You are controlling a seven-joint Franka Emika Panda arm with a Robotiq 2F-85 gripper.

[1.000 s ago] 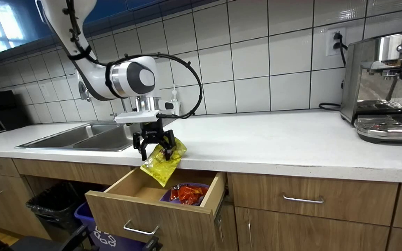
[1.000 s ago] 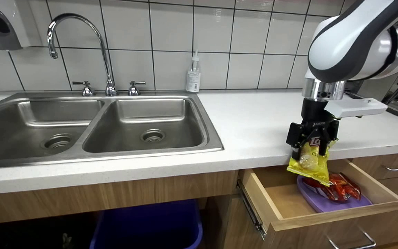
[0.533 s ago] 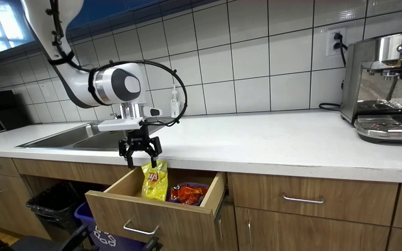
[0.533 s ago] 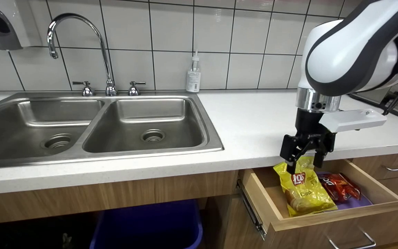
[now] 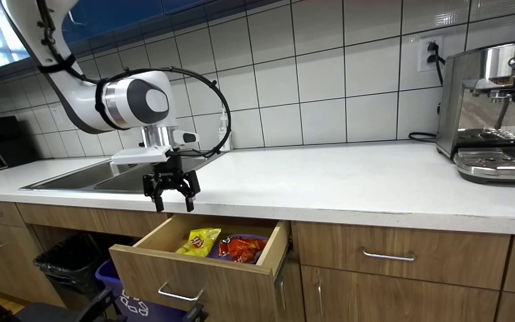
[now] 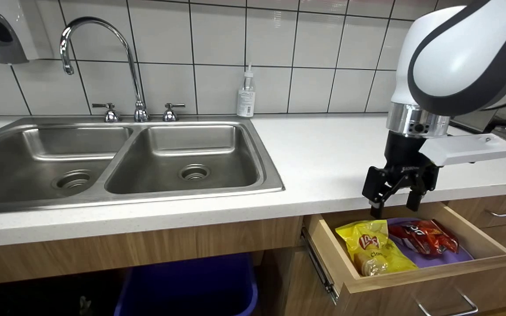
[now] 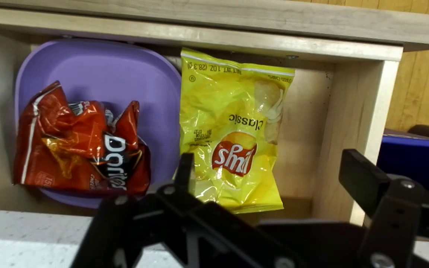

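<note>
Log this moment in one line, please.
gripper: open, empty | drawer: pulled out | yellow Lay's bag: in drawer | red Doritos bag: on purple plate

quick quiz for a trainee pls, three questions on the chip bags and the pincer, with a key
1. Fill in the gap: the yellow Lay's bag lies inside the open ____.
2. True or false: the red Doritos bag lies on the purple plate.
3. What does the pincer hold? A) the Lay's bag B) the Doritos bag C) nothing

Key
1. drawer
2. True
3. C; in both exterior views its jaws stand apart, with neither bag between them.
</note>
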